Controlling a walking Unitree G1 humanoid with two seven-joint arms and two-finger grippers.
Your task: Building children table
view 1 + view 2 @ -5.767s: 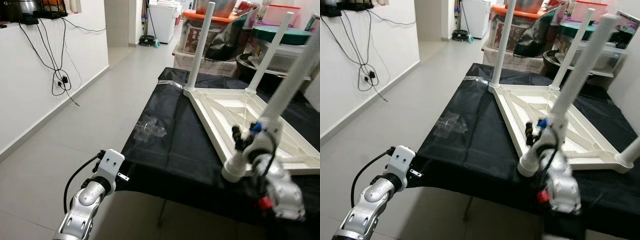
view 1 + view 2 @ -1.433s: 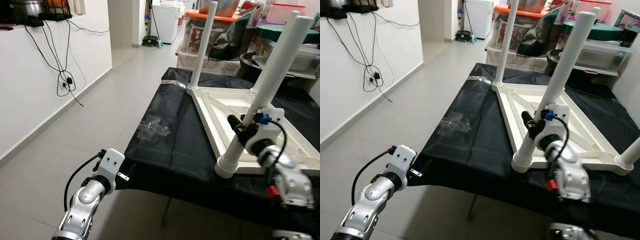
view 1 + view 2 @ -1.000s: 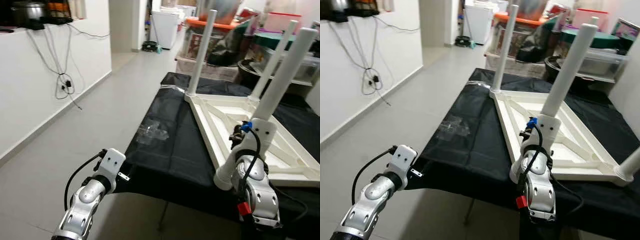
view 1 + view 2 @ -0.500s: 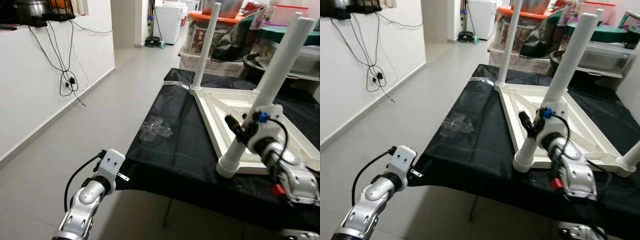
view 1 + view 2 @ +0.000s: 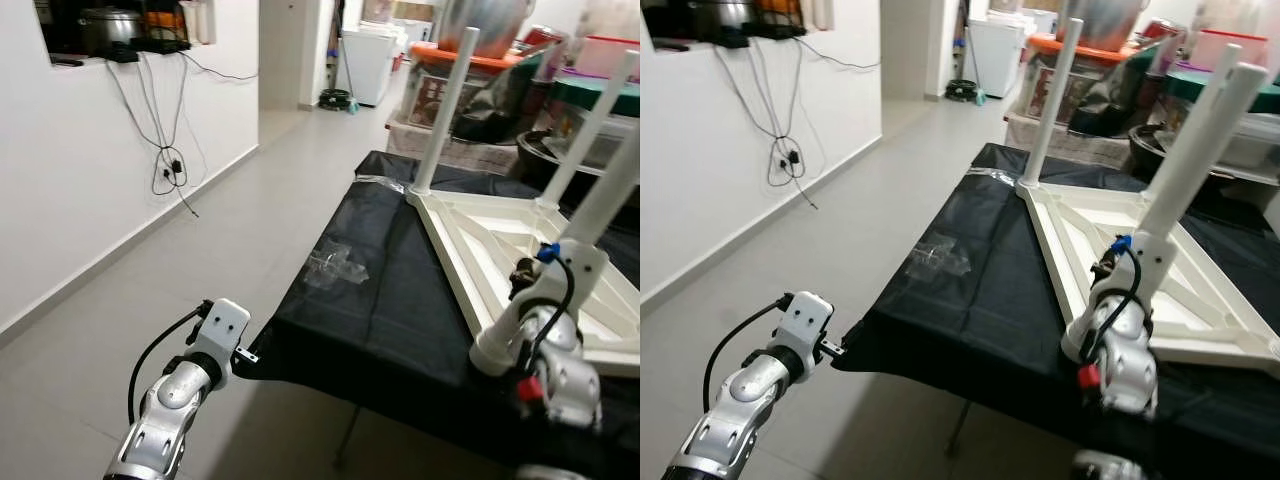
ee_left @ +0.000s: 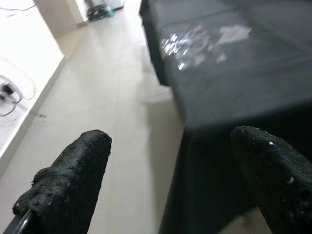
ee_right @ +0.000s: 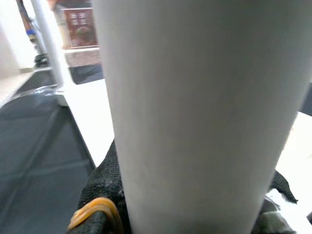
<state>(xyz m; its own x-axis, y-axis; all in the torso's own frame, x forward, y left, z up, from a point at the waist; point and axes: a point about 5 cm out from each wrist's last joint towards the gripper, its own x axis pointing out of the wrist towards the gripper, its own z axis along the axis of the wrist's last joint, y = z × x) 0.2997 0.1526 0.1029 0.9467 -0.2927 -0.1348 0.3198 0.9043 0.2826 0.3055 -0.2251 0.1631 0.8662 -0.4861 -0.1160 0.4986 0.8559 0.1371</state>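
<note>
1. Grey floor tiles (image 5: 230, 230) run beside a white wall (image 5: 60, 180) in the left eye view. A black cloth (image 5: 400, 300) covers a stand, and on it the white tabletop (image 5: 520, 250) lies upside down, its right part cut off. The right gripper (image 5: 522, 282) is at the near leg (image 5: 590, 215); its fingers are hard to make out here. The left arm (image 5: 175, 395) hangs idle off the cloth's near corner.
2. From the right eye, the far leg (image 5: 1050, 100) stands upright at the tabletop's far corner, and a clear wrapper (image 5: 935, 255) lies on the cloth.
3. Left wrist: the left gripper (image 6: 165, 185) is spread wide, holding nothing, over floor and cloth edge.
4. Right wrist: the leg is very close, with black fingers (image 7: 102, 190) clamped against it; a yellow band (image 7: 95, 212) wraps one finger.
</note>
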